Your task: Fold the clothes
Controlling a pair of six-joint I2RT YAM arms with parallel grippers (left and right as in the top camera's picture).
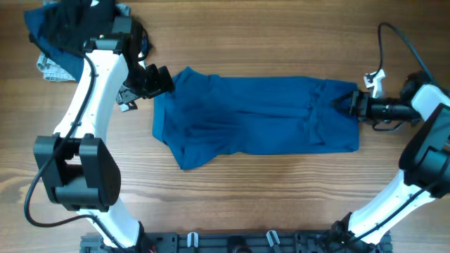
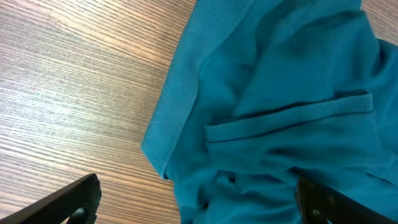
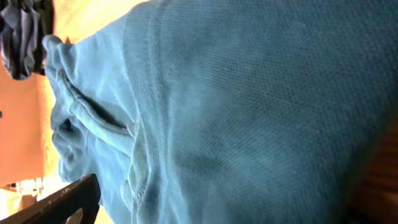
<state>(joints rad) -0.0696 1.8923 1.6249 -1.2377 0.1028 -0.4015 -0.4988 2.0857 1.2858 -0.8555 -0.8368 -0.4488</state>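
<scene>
The blue garment (image 1: pixel 260 116) lay spread flat on the wooden worktop (image 1: pixel 246 190), stretched lengthwise between the two arms. Its body was rumpled, with creases running toward both ends.

The left end effector (image 1: pixel 160 79) stood at the garment's left end, at the far corner. It was released: in the left wrist view its two dark fingers (image 2: pixel 68 199) stood wide apart, one over bare wood just beside the garment, the other over the cloth. That view also showed the garment's ribbed hem (image 2: pixel 171 106) lying on the wood, and a ribbed band (image 2: pixel 292 112) across the cloth.

The right end effector (image 1: pixel 354 105) stood at the garment's right end, over the middle of that end. Cloth filled the right wrist view and only one finger (image 3: pixel 62 202) showed. The end effector was released.

A pile of dark clothes (image 1: pixel 60 28) sat beyond the garment's left end, well apart from it.
</scene>
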